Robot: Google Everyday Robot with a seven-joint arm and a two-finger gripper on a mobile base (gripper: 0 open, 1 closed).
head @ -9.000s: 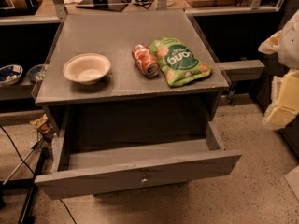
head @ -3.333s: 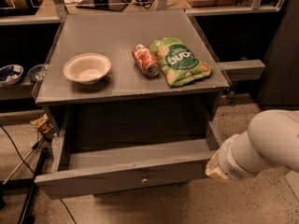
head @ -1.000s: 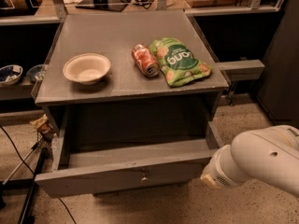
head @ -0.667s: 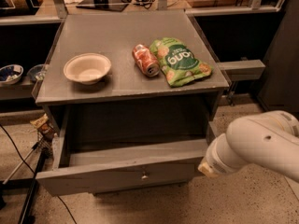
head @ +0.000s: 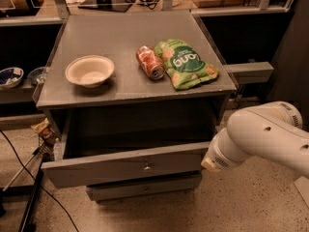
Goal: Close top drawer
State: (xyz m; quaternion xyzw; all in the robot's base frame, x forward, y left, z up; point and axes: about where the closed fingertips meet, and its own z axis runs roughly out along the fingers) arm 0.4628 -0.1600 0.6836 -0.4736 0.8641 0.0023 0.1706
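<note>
The top drawer (head: 111,169) is a wide grey drawer with a small round metal knob (head: 147,166) at its centre. It stands partly pulled out of the grey cabinet, its dark inside showing. My white arm (head: 263,137) reaches in from the right. My gripper (head: 208,162) is at the right end of the drawer's front panel, right against it. A slimmer grey drawer front (head: 145,188) shows below the top drawer.
On the cabinet top (head: 120,33) lie a white bowl (head: 90,70), a red soda can (head: 150,62) and a green chip bag (head: 186,64). A shelf at the left holds small bowls (head: 9,76). Black cables (head: 29,197) run over the floor at the left.
My arm has come in from the right and moved down and left to the drawer front's right end. The drawer front stands closer to the cabinet than before.
</note>
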